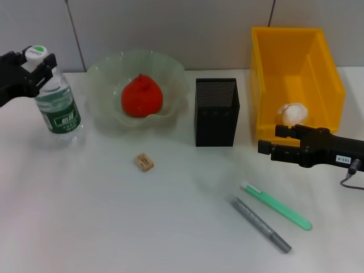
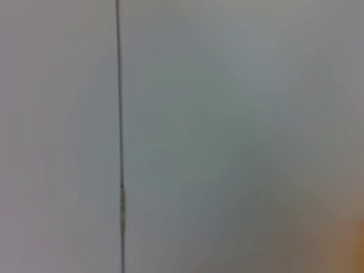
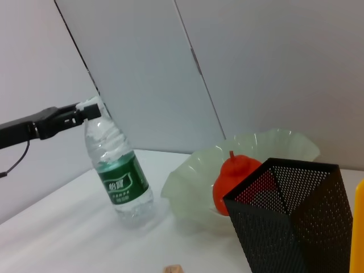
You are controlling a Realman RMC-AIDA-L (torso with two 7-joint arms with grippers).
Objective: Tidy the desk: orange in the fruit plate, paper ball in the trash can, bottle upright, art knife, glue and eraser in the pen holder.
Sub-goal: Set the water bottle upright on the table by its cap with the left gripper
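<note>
Head view: left gripper (image 1: 35,64) clamped on cap of upright bottle (image 1: 58,108) beside fruit plate (image 1: 108,71); right gripper (image 1: 272,146) near trash can (image 1: 330,79), finger state undeterminable; risk: bottle toppling on jerky release.

One bottle (image 1: 57,102), one orange (image 1: 141,96), one fruit plate (image 1: 108,71), one pen holder (image 1: 216,112), one trash can (image 1: 267,85), one paper ball (image 1: 293,112), one eraser (image 1: 144,162), one art knife, one glue pen.

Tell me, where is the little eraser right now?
In the head view the eraser lies flat on the white table, left of centre, just in front of the green glass bowl and left of the black mesh cup.
</note>
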